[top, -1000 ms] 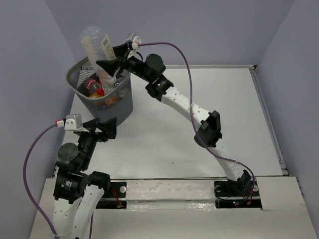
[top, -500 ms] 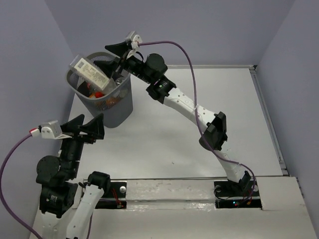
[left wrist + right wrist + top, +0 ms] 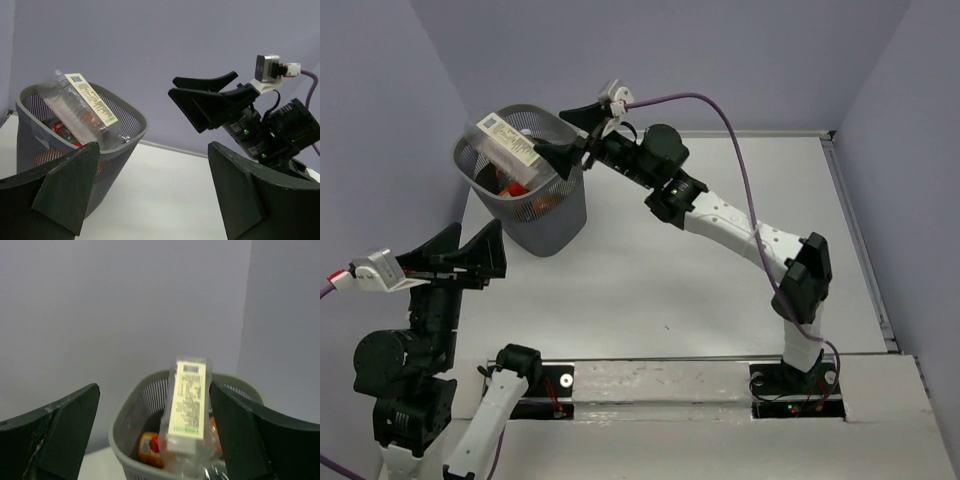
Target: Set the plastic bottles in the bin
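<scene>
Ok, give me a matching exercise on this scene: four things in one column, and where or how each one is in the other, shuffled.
Column one
1. white-labelled bottle
2. bin
3. left pincer
4. right pincer

Column two
A. open and empty, close to the bin's rim
B. open and empty, well apart from the bin
C. lying tilted on top of the pile, poking above the rim
D. dark grey mesh, with bottles inside

Pairs: 1-C, 2-D, 3-B, 4-A
</scene>
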### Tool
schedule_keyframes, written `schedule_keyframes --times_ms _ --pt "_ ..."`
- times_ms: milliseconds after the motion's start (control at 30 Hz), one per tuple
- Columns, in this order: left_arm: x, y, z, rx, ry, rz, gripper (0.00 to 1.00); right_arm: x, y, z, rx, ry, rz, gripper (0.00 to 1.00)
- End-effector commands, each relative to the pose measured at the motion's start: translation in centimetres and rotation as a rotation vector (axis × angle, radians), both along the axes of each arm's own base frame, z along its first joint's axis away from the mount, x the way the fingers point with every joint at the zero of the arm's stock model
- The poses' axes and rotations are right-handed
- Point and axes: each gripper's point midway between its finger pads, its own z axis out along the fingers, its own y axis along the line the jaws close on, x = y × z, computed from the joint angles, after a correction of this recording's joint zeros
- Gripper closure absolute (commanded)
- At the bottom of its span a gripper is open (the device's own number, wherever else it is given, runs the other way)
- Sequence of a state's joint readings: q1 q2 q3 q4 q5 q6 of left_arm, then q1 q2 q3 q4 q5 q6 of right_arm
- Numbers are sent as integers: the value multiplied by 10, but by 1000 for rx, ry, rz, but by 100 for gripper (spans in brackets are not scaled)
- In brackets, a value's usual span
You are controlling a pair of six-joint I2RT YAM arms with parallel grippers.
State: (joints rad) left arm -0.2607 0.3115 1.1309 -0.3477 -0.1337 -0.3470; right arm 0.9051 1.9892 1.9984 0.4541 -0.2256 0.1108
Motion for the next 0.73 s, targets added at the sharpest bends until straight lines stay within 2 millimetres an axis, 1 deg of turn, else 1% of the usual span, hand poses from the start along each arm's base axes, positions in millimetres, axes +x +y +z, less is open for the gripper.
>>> schedule_keyframes --times_ms 0,33,67,100,133,167,200,233,267,300,333,400,433,467,500,533,567,600,633,700 --pt "5 -10 13 -12 -13 -49 1 -44 -69 62 125 -61 -59 0" --pt "4 -12 18 -16 -32 -60 1 -50 -82 59 126 -47 -74 0" --pt "3 -18 20 -11 -43 -92 1 -62 -110 52 128 -17 -114 0" --pt "3 -21 23 -11 -55 -109 1 -68 -126 48 130 -4 -136 0" --pt "2 -24 30 -15 -87 -128 1 -75 -141 43 136 29 -151 0" --pt "2 -33 30 -9 -95 -172 1 -71 -154 7 97 97 -208 0" --pt "3 -35 32 -6 -105 -186 1 -96 -191 30 154 74 -215 0" --pt "3 -38 36 -10 -119 -201 1 -103 -203 15 114 105 -230 0" --pt "6 -41 35 -11 -117 -212 1 -109 -217 9 106 122 -249 0" --pt "8 -44 34 -16 -111 -224 1 -126 -244 -3 94 154 -264 0" --pt "9 -45 36 -22 -119 -235 1 -130 -261 -8 101 180 -298 0" --pt "10 -51 32 -26 -110 -263 1 -143 -290 -16 112 202 -337 0" --pt "9 -52 30 -26 -108 -270 1 -146 -299 -36 72 245 -361 0" --pt "11 -53 24 -25 -94 -275 1 -161 -327 -26 124 231 -381 0" --pt "9 -52 20 -25 -93 -274 1 -166 -336 -36 99 251 -392 0" --pt "13 -54 8 -20 -69 -275 1 -174 -354 -38 117 258 -413 0" --pt "14 -54 1 -26 -58 -274 1 -177 -360 -41 119 266 -423 0" --pt "11 -54 -3 -31 -65 -279 1 -177 -364 -50 102 282 -437 0" --pt "17 -58 -16 -26 -37 -292 1 -178 -371 -50 111 285 -455 0" --pt "24 -59 -23 -29 -10 -292 1 -178 -373 -45 106 271 -465 0"
